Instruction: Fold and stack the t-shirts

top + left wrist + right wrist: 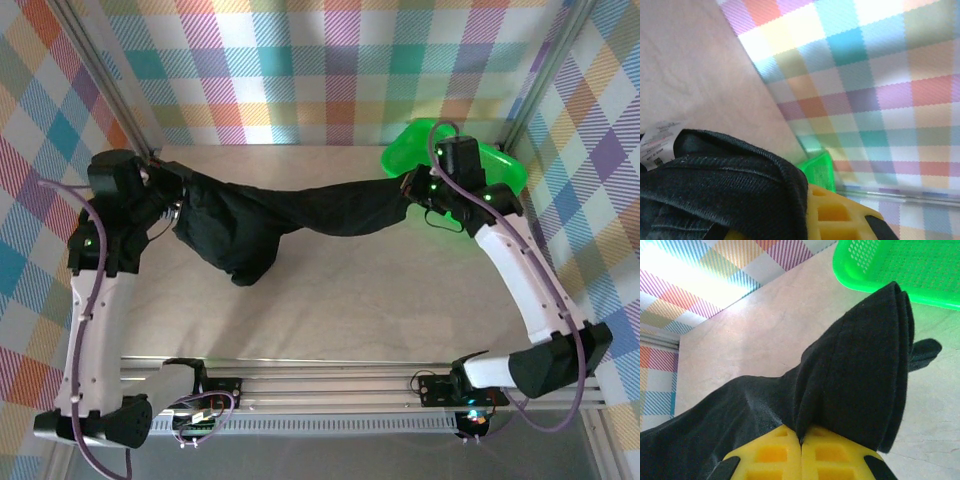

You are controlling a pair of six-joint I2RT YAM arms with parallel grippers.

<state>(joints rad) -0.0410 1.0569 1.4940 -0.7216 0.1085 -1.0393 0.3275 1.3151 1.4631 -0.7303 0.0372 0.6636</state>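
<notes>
**One t-shirt [300,210], held at both ends**

One table [400,300] lies beneath. The single black t-shirt hangs stretched above it between my arms, sagging at left. One green basket [415,145] sits far right. My left gripper [172,198] and right gripper [411,188] each clench the cloth.

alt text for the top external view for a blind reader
Two robot arms hold a black t-shirt stretched between them over a pale table, the left gripper gripping one end and the right gripper the other, its bulk sagging near the left. A green basket sits at the far right behind the right gripper.
</notes>
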